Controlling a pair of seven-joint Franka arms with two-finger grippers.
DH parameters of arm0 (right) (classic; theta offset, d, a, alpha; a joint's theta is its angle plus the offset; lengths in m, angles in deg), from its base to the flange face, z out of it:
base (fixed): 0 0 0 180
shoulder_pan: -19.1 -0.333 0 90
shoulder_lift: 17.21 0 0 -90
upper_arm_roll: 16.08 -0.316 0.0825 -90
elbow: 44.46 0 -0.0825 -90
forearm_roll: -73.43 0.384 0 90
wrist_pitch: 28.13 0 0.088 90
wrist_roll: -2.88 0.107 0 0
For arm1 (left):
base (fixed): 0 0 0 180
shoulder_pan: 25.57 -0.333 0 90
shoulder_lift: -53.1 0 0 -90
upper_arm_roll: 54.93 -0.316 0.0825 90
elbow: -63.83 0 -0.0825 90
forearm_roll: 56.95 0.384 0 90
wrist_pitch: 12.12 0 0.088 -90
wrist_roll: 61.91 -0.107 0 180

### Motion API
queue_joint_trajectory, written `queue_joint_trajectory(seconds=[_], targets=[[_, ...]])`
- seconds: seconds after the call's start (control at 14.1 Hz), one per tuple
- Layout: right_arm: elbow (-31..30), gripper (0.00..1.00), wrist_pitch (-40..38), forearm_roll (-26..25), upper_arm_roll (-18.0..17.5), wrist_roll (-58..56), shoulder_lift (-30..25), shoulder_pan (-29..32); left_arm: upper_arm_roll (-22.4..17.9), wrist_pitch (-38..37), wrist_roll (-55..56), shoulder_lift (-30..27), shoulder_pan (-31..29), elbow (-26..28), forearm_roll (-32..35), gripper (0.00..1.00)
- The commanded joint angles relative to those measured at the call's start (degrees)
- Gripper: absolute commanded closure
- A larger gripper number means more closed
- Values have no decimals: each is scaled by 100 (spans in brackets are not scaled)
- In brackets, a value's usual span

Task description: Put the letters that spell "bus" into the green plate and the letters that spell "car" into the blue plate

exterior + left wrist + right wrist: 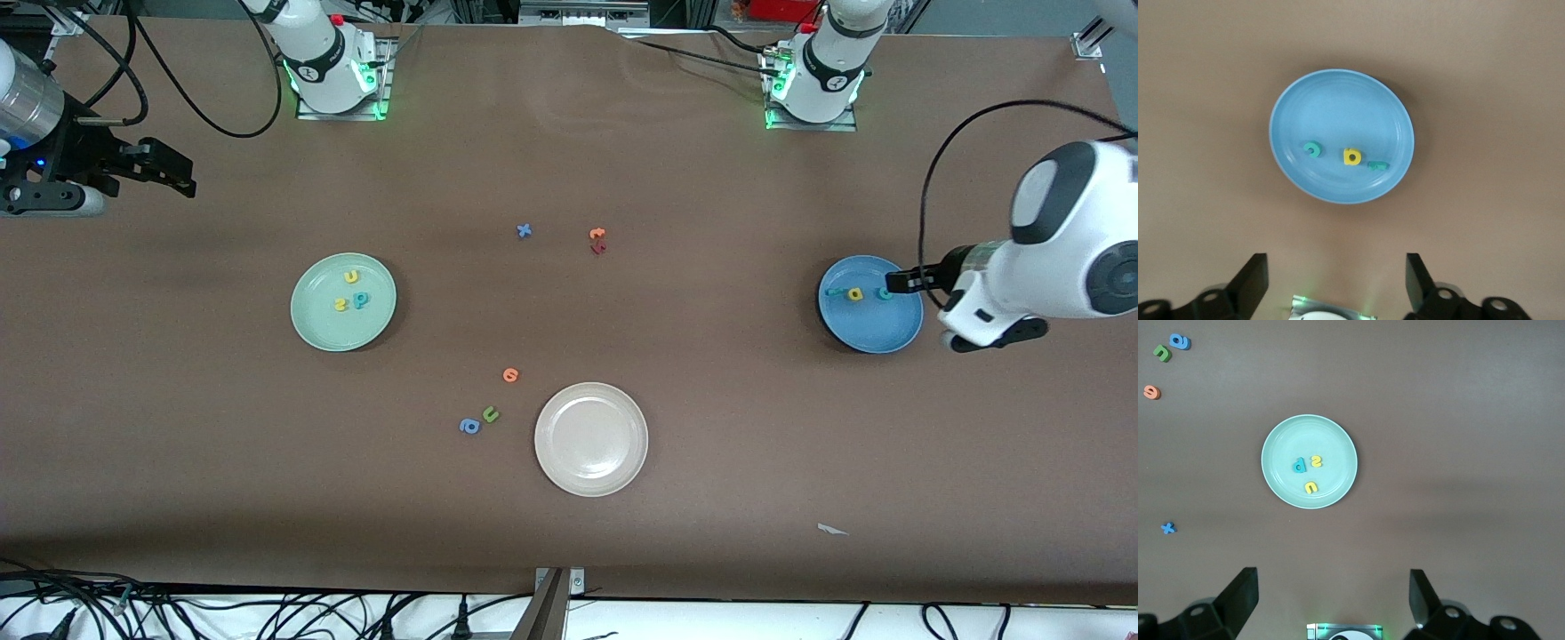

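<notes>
Looking across the table, the green plate point(343, 302) is sitting toward the right arm's end, and it is carrying all three of its letters: the teal b point(361, 299), the yellow u point(351, 277) and the yellow s point(340, 305), lying close together inside the rim. Over at the left arm's end, the blue plate point(871, 324) is holding the teal c point(1312, 149), the yellow a point(1351, 157) and the thin teal r point(1377, 165) in a loose row. The left gripper point(1335, 283) is hanging up over the blue plate's edge, fingers spread wide and pinching nothing. The right gripper point(1333, 603) is waiting high above the table edge at its own end, fingers spread just as wide and empty too. Everything else is lying out on the bare table where it belongs: the blue x point(524, 231), the orange and dark red letters point(597, 240), the orange round letter point(510, 375), the green u point(490, 414), the blue a point(469, 427), and the cream-white plate point(591, 438) with nothing in it. By my reckoning both words are sorted and nothing is left to place; the arms only need to be pulling clear.
</notes>
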Motion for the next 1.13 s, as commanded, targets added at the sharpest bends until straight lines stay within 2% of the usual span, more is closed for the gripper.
queue_joint_trajectory(seconds=[0.0, 0.14, 0.28, 0.43, 0.71, 0.85, 1.06], targets=[[123, 0, -103, 6, -2, 79, 18, -18, 94, -740, -91, 10, 45, -940, -127, 0], [123, 0, -59, 6, -2, 79, 18, -18, 191, -856, -64, 10, 36, -1319, -118, 0], [123, 0, -50, 6, -2, 79, 17, -18, 192, -856, -29, 1, 114, -1469, -66, 0], [123, 0, -59, 15, 7, 79, 9, -18, -88, -865, -64, -7, 517, -1811, -56, 0], [123, 0, -15, 15, 15, 79, 9, -18, -1747, -1189, -91, -34, 2133, -2426, -162, 0], [114, 0, 187, 6, 7, 79, 0, -18, -2616, -1243, -117, -147, 2801, -2524, -642, 0], [105, 0, 135, 6, 15, 79, 0, -18, -4330, -1243, -555, -560, 3900, -2507, -1565, 0]])
